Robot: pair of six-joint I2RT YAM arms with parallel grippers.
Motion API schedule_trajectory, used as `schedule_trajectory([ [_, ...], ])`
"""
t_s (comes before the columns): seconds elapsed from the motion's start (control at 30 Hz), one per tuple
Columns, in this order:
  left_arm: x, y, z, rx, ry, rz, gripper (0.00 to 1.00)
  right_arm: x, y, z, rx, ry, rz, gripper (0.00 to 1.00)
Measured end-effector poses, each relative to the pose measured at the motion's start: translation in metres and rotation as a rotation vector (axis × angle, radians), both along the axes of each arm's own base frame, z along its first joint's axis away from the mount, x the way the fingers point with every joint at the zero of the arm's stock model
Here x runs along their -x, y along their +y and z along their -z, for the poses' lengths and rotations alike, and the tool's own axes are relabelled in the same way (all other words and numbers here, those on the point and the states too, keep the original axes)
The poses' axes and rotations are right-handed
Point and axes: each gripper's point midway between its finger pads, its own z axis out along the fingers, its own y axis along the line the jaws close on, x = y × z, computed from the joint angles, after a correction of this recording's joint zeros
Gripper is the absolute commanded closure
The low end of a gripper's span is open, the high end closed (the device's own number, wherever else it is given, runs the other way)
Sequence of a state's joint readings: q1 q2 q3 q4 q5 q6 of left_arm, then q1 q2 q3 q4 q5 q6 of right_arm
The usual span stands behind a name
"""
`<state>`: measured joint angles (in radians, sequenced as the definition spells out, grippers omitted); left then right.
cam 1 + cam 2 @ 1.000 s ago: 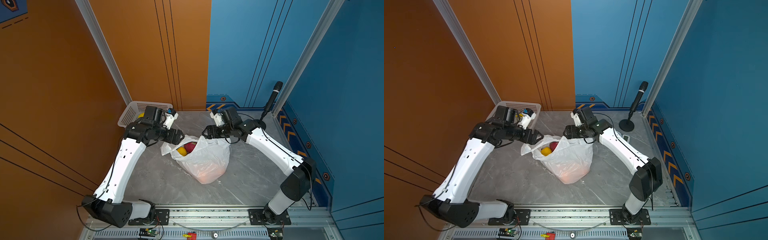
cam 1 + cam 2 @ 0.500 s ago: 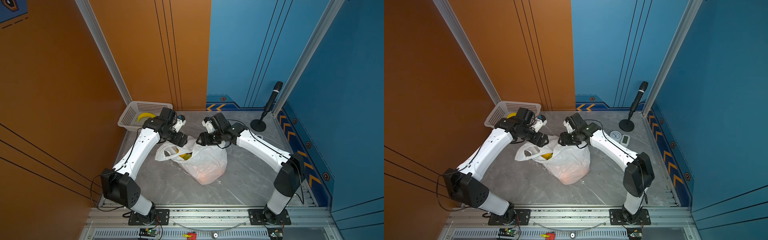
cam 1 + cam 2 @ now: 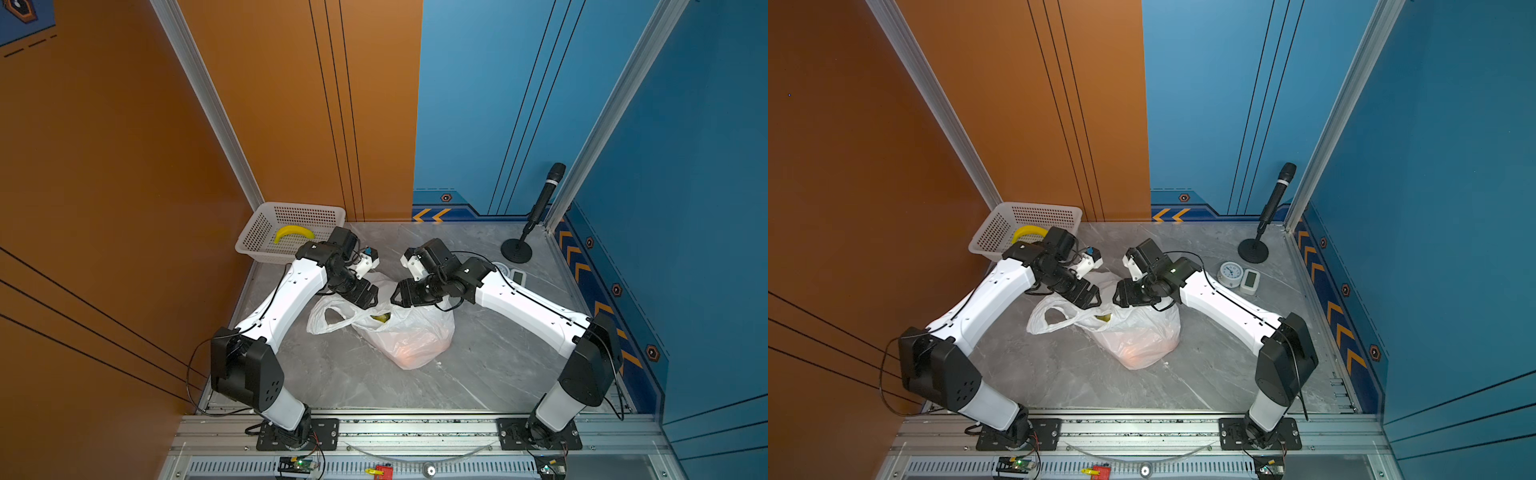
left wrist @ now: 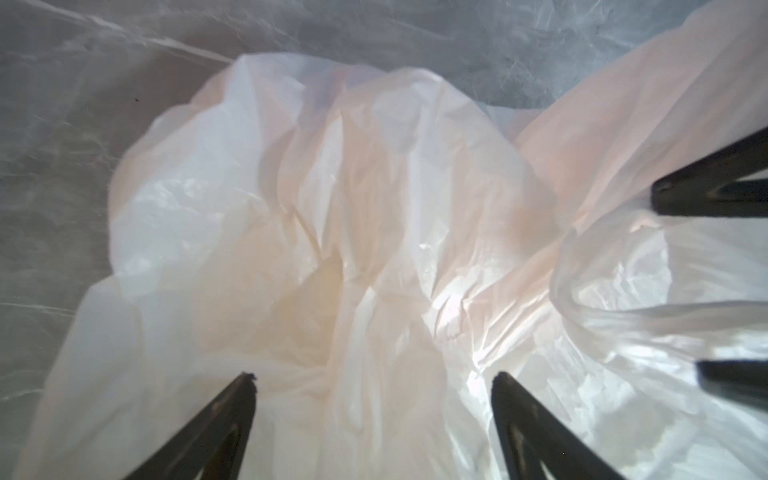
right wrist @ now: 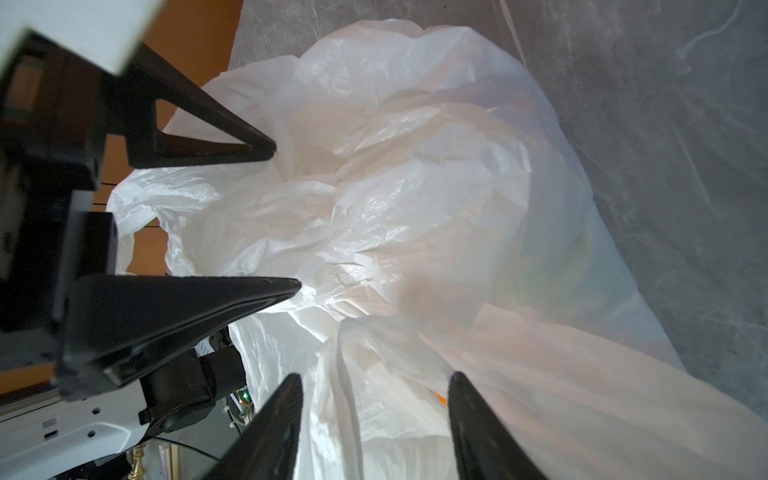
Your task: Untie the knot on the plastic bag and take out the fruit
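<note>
Left gripper (image 4: 374,376) stood released, its two black fingers (image 4: 237,407) spread wide over the crumpled top of the plastic bag (image 4: 332,208) and pinching nothing. Right gripper (image 5: 376,376) had its jaws partway apart with a gathered strip of the bag's white film between them. Whether they pressed on that film or only straddled it could not be told from the right wrist view. That same view showed the left gripper pointing in from the side, its fingertips at the bag's wrinkled skin and well apart from each other. In both top views the bag lay on its side in the middle of the grey marble table (image 3: 332,374). Its bulging closed end was nearest the arms' bases, and orange fruit (image 3: 409,353) glowed through the thin plastic there. Just beyond, at the bag's mouth, a yellow-green fruit (image 3: 380,318) showed between the folds. One handle loop (image 3: 328,320) lay open and flat on the table on the left arm's side. The two grippers faced each other over that mouth, near one another but apart. Farther back on the right arm's side, a top view showed a small round clock (image 3: 1230,274) beside a white rectangular device (image 3: 1250,281). In the far corner on the left arm's side sat a white mesh basket (image 3: 257,232) with a yellow banana (image 3: 293,233) in it. A black microphone (image 3: 544,195) on a round stand stood at the opposite far corner, against the blue wall.
</note>
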<state>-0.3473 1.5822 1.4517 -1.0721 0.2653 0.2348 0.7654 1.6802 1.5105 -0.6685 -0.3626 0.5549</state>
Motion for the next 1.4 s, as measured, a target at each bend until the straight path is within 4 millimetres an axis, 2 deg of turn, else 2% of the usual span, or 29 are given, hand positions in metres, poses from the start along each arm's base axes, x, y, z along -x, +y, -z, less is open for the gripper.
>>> schedule_trajectory([
  [0.07,0.006,-0.001,0.008,-0.020,0.035,0.028,0.31,0.001,0.000,0.000,-0.001,0.004,0.001,0.62],
  [0.17,0.011,-0.002,0.018,-0.049,0.072,0.055,0.59,0.001,0.000,0.001,0.002,0.005,-0.001,0.73],
  [0.23,0.011,-0.001,0.020,-0.065,0.083,0.057,0.73,0.003,0.000,0.004,0.007,0.006,-0.008,0.79],
  [0.3,0.006,-0.003,0.017,-0.065,0.079,0.048,0.86,0.007,-0.001,0.009,0.018,0.011,-0.019,0.84],
  [0.43,-0.009,-0.010,-0.001,-0.032,0.032,0.010,1.00,0.024,-0.008,0.020,0.043,0.023,-0.052,0.92],
  [0.57,-0.031,-0.022,-0.025,0.022,-0.038,-0.049,1.00,0.046,-0.021,0.028,0.066,0.029,-0.085,0.93],
  [0.7,-0.057,-0.032,-0.037,0.065,-0.089,-0.124,1.00,0.084,-0.041,0.046,0.116,0.050,-0.131,0.92],
  [0.8,-0.074,-0.036,-0.034,0.073,-0.109,-0.170,1.00,0.115,-0.052,0.070,0.171,0.076,-0.177,0.91],
  [0.9,-0.083,-0.036,-0.027,0.070,-0.110,-0.204,1.00,0.140,-0.067,0.105,0.256,0.120,-0.209,0.91],
  [1.03,-0.092,-0.039,-0.020,0.079,-0.105,-0.229,0.99,0.160,-0.083,0.138,0.361,0.143,-0.229,0.90],
  [1.1,-0.094,-0.040,-0.018,0.083,-0.101,-0.242,0.96,0.167,-0.084,0.148,0.402,0.142,-0.247,0.89],
  [1.2,-0.097,-0.042,-0.019,0.095,-0.107,-0.258,0.85,0.172,-0.084,0.154,0.441,0.127,-0.255,0.75],
  [1.27,-0.099,-0.043,-0.020,0.107,-0.113,-0.273,0.74,0.170,-0.085,0.151,0.449,0.102,-0.237,0.61],
  [1.4,-0.094,-0.041,-0.023,0.118,-0.118,-0.290,0.60,0.157,-0.088,0.126,0.429,0.022,-0.167,0.46],
])
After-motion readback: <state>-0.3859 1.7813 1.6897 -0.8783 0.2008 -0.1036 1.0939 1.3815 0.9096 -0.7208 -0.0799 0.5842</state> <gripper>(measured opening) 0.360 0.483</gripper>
